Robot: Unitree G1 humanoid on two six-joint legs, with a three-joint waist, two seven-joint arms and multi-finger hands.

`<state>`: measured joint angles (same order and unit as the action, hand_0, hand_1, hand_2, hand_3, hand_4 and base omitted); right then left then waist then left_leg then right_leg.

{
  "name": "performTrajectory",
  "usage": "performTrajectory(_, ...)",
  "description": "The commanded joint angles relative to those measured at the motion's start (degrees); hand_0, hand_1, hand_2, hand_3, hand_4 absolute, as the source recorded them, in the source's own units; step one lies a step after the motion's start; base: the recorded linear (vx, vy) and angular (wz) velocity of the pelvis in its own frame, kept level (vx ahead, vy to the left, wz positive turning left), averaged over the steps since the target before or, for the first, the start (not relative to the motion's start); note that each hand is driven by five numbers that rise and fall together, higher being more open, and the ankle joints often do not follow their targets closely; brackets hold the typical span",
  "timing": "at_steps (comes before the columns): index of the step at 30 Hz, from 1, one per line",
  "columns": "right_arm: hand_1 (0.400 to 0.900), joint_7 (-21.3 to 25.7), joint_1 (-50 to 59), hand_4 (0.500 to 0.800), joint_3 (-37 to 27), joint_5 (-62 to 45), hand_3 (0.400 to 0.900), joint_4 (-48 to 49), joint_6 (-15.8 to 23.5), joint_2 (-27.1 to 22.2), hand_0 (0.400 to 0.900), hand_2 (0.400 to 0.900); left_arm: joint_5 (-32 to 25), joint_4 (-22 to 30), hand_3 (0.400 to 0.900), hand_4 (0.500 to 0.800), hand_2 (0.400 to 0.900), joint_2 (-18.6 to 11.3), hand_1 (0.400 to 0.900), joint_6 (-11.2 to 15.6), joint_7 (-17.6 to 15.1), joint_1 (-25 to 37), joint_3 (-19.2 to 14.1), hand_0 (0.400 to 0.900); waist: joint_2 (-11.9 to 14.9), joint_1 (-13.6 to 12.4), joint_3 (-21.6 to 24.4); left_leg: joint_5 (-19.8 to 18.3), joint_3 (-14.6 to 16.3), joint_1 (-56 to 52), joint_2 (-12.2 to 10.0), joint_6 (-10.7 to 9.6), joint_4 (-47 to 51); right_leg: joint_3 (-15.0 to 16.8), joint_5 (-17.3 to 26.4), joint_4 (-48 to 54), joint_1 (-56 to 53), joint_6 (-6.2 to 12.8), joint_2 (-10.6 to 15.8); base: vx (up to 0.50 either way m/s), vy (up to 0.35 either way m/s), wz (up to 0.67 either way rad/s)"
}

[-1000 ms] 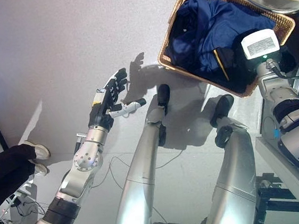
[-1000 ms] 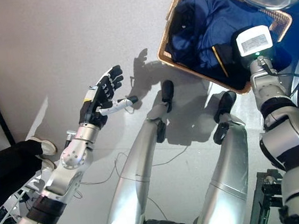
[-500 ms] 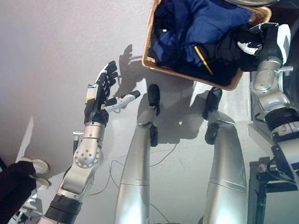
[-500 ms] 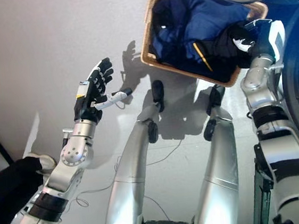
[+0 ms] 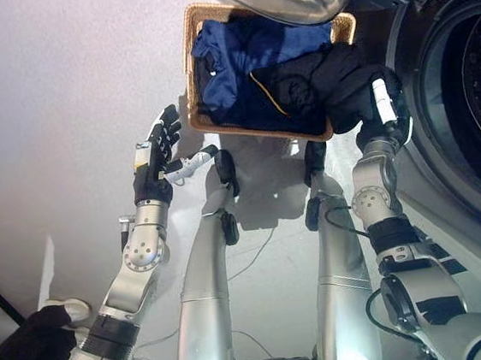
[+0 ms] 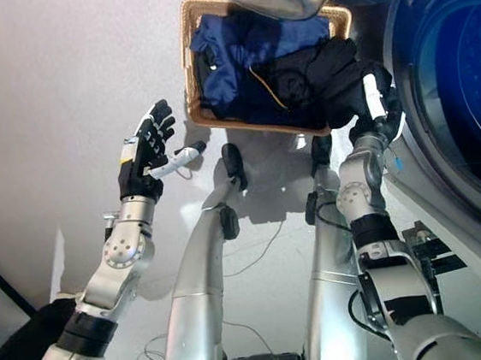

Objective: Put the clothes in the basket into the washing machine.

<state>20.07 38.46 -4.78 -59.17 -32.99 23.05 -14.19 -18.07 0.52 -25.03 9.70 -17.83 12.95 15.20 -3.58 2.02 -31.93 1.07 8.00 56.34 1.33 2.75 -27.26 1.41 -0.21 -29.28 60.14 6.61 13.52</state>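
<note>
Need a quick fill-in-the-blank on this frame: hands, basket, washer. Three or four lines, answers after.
1. The right hand is closed on a ____ garment at the wicker basket.
2. The left hand is held open over the floor and holds ____.
3. The washing machine stands on the robot's ____ side.
4. Most of the clothes in the basket are ____ in colour.

Answers: black; nothing; right; blue

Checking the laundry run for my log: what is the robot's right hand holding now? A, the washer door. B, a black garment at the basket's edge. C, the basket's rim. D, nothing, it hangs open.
B: the right hand is curled on the black garment lifted over the wicker basket rim, beside the washing machine.
</note>
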Motion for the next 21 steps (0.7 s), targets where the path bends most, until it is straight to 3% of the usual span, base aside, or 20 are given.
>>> performTrajectory(1, 0.4, -3.2, -0.8, 0.5, -4.6, -4.8, 0.4, 11.2, 10.4, -1.9, 0.4, 0.4, 0.0, 4.9, 0.9, 0.8, 0.9, -0.1, 0.9, 2.8, -0.4, -3.8, -1.6, 0.9, 0.8, 0.3, 2.1, -7.8, -4.7, -0.8, -0.6, -3.5, -2.5, -2.0, 8.3, 13.1, -3.7, 2.46, 2.0, 0.03, -0.033, -0.09)
performTrajectory(8, 0.4, -0.6, 3.7, 0.5, -9.2, -9.9, 0.4, 13.7, 16.6, -2.5, 0.4, 0.4, -0.3, 2.0, 0.9, 0.8, 0.9, 0.5, 0.9, 2.1, -0.1, -2.6, -0.4, 0.9, 1.1, 1.2, 3.9, -8.1, -3.4, -7.8, -1.7, -4.4, 0.5, -2.0, 9.1, 17.6, -10.3, 2.56, 0.8, 0.07, 0.003, -0.22)
performTrajectory(21, 0.4, 4.0, -1.0, 0.5, -16.5, -11.2, 0.4, 12.1, 19.7, -6.4, 0.4, 0.4, -1.7, -0.4, 0.9, 0.8, 0.9, 0.4, 0.9, 1.3, 1.9, -2.8, -0.4, 0.9, 2.2, 4.2, 6.3, -11.3, -1.3, -16.7, -2.6, -4.5, 0.4, -0.4, 9.1, 19.9, -18.9, 2.76, -0.4, 0.06, 0.011, -0.15)
